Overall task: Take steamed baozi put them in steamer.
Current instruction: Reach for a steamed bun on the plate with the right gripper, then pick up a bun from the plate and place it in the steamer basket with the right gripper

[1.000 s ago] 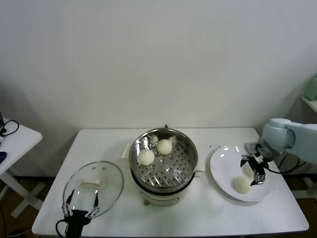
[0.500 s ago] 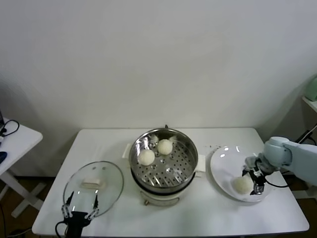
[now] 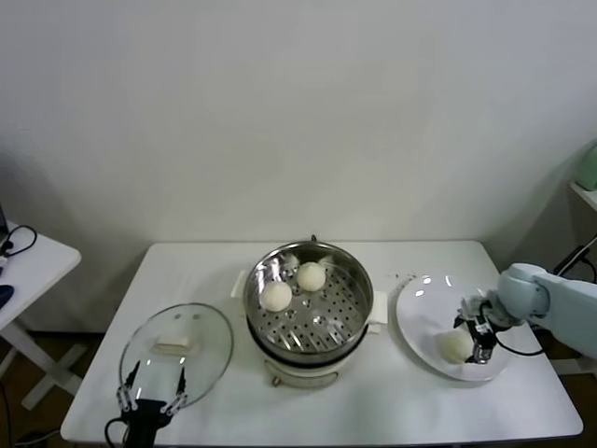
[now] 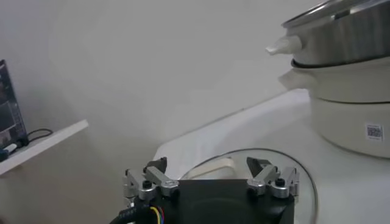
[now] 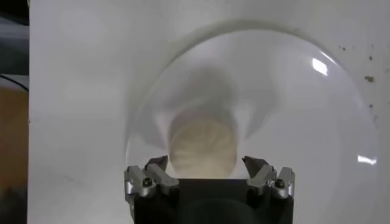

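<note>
The steamer (image 3: 343,308) stands mid-table on its white cooker base (image 3: 308,371), with two baozi (image 3: 276,296) (image 3: 311,276) inside. To its right a white plate (image 3: 415,303) carries another baozi (image 3: 455,346). My right gripper (image 3: 479,332) is down on that plate, right beside it. In the right wrist view a baozi (image 5: 203,143) lies between the spread fingers (image 5: 159,164), with a small gap on each side; this gripper (image 5: 205,162) is open. My left gripper (image 3: 149,399) (image 4: 210,165) hangs open over the glass lid (image 3: 177,347), holding nothing.
The glass lid (image 4: 250,159) with its cream handle lies flat at the table's front left. The steamer (image 4: 341,33) and cooker base (image 4: 347,115) rise beyond it. A small white side table (image 3: 28,261) stands off to the left. The plate (image 5: 304,115) sits close to the table's right edge.
My right arm has dropped lower and its gripper has come down onto the plate, now flanking a baozi. The left arm has not moved.
</note>
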Controlling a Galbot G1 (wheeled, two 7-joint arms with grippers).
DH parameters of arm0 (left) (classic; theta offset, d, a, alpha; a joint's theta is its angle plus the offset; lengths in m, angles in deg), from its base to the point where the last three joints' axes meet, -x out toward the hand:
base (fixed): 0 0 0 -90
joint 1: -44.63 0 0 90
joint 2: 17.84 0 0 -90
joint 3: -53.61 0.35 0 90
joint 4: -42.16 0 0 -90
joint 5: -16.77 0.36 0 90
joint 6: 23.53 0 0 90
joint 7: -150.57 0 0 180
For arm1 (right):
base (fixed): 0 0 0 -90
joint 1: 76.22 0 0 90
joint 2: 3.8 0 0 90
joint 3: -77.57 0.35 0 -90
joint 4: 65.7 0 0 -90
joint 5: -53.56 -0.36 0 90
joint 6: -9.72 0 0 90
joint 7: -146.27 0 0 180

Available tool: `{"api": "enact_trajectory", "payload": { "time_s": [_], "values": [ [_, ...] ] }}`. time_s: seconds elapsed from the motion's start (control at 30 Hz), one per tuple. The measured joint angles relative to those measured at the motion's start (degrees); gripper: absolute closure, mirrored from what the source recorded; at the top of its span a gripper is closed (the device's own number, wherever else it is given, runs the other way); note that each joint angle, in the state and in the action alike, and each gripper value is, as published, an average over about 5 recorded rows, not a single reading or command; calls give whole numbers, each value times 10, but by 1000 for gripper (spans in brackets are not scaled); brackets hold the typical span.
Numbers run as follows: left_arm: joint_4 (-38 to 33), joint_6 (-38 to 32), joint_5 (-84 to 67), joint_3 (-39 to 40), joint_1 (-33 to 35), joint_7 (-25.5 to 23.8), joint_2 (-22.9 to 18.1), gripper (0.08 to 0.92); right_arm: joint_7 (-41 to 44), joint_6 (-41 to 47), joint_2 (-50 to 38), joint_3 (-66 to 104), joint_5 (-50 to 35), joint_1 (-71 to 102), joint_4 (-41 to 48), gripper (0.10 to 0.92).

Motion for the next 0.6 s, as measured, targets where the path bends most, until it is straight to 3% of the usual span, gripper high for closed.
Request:
{"api": "enact_trajectory", "payload": {
  "time_s": [0.3,0.6],
  "values": [
    [-5,1,1,1,2,0,0,177,-1,1,-2,18,-1,7,-5,450],
    [-9,1,5,0,8,0,-1,177,17,-25,-6,-36,-19,-74,-30,464]
  ]
}}
